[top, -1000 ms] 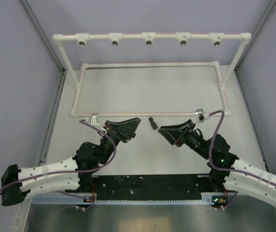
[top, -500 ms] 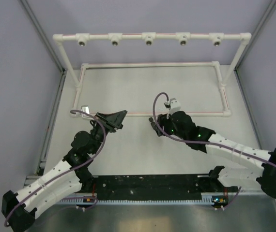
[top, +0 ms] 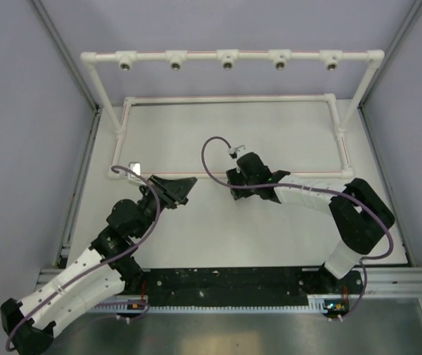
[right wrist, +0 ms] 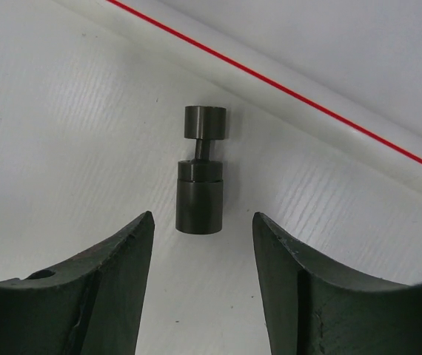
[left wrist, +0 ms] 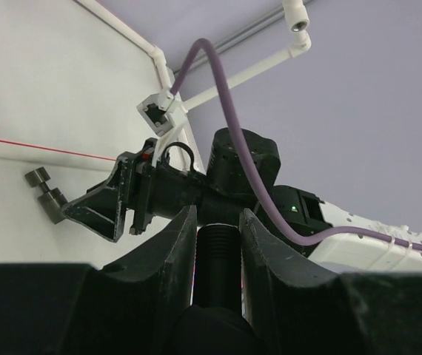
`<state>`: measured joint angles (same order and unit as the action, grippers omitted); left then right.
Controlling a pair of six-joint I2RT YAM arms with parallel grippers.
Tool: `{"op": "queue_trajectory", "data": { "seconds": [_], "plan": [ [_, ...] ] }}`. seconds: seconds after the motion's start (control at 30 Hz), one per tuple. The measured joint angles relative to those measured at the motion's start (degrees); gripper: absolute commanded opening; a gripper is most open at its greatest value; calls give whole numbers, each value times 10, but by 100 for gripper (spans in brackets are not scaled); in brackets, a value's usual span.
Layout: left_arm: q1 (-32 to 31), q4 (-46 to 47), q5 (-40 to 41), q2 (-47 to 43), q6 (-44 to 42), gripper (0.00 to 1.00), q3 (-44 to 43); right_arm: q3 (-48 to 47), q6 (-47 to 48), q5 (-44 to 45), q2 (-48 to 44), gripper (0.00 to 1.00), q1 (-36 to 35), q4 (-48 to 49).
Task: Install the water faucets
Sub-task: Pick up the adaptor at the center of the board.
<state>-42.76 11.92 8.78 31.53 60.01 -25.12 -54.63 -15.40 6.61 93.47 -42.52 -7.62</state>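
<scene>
Right wrist: no faucet installed yet

My right gripper [right wrist: 203, 216] stands wide around the stubby faucet [right wrist: 201, 196], which lies on the table [right wrist: 48, 111] beside the pipe frame [right wrist: 329, 122]. My left gripper [left wrist: 218, 214] pinches the other faucet [left wrist: 218, 255]. Both are yet to fit.
</scene>
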Motion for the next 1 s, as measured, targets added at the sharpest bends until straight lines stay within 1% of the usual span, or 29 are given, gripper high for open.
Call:
{"op": "queue_trajectory", "data": {
  "seconds": [0.13, 0.47, 0.63, 0.7, 0.77, 0.87, 1.0],
  "plan": [
    [0, -14, 0, -19, -1, 0, 0, -19, 7, -3, 31, 54, 0, 4],
    [0, -44, 3, -46, -2, 0, 0, -65, 18, -26, 105, 46, 10, 5],
    [0, -53, 12, -61, -2, 0, 0, -74, 20, -33, 114, 44, 10, 1],
    [0, -56, 13, -63, -3, 0, 0, -74, 20, -33, 115, 39, 10, -3],
    [0, -58, 13, -63, -3, 0, 1, -74, 21, -32, 116, 28, 10, -5],
    [0, -61, 14, -63, -4, 0, 1, -74, 21, -33, 116, 17, 11, -7],
    [0, -61, 14, -63, -4, 0, 3, -72, 18, -33, 114, 11, 11, -6]
  ]
}}
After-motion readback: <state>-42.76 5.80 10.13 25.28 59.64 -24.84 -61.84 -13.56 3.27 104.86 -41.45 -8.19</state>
